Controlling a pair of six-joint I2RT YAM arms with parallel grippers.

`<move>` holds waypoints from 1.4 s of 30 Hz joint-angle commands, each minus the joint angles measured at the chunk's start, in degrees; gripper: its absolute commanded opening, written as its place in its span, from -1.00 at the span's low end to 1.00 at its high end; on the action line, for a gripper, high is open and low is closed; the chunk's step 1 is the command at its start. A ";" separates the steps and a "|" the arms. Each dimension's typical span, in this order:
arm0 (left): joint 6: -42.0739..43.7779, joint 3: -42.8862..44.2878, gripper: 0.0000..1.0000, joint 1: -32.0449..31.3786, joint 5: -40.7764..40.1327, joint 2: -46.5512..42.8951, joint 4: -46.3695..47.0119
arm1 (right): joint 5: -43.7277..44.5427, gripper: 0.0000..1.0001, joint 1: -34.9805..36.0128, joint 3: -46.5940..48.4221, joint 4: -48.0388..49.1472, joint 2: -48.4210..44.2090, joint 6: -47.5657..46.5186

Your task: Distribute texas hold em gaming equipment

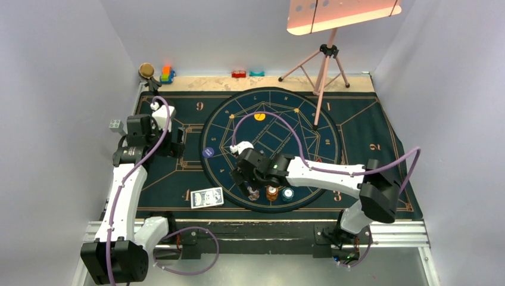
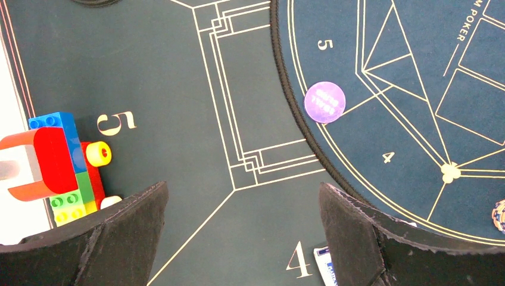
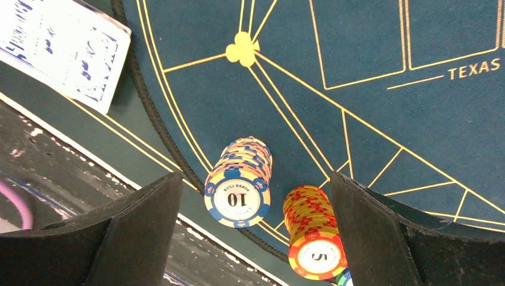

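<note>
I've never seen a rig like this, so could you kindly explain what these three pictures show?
Two robot arms are bolted at a table's near edge. The overhead picture shows both, the left arm and the right arm. The other two pictures come from a camera on each wrist, looking down between that arm's black jaws. On the dark mat lie a card deck, a purple chip and, at its edge, toy blocks. The right arm's jaws hang over the 10 stack and the 5 stack of chips. Both pairs of jaws stand open, and nothing is held.
</note>
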 commanded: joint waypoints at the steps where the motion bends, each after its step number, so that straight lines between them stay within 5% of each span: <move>1: 0.66 -0.29 0.99 0.43 0.42 -0.56 0.82 | 4.38 0.93 1.80 1.71 -1.32 1.02 -0.16; 9: 0.74 -0.41 0.99 0.41 0.20 -0.79 0.89 | 3.35 0.95 3.84 -0.20 0.18 3.03 0.83; 31: 0.64 -0.60 0.99 0.41 -0.76 -1.17 1.00 | 4.71 -0.34 4.53 -1.54 0.45 3.39 2.65; 42: 0.66 -0.59 0.99 0.43 -0.58 -1.20 0.86 | 6.09 -0.45 4.90 6.01 -5.39 1.91 1.02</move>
